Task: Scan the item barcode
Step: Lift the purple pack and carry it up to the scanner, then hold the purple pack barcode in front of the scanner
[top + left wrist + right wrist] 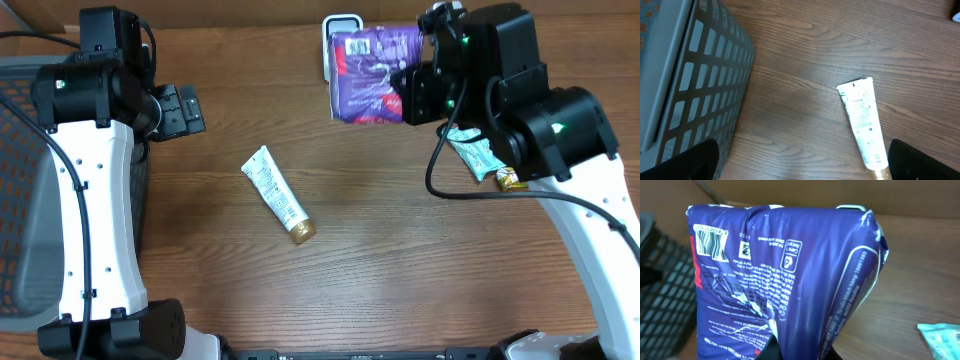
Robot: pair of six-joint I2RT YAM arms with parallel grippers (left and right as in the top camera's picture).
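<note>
The right tool point(408, 95) was pinched shut on one edge of the purple packet point(368, 72), held up beside the white scanner point(342, 22), a seemingly light, crinkly, slippery pouch best gripped clear of its barcode point(710, 242), while the left tool point(185, 108) gaped wide and empty.

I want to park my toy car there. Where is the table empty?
Most room is the bare wood between the white tube and the front edge. There is also a patch between the tube and the purple packet. The far right is crowded: packet, scanner, green sachet.
</note>
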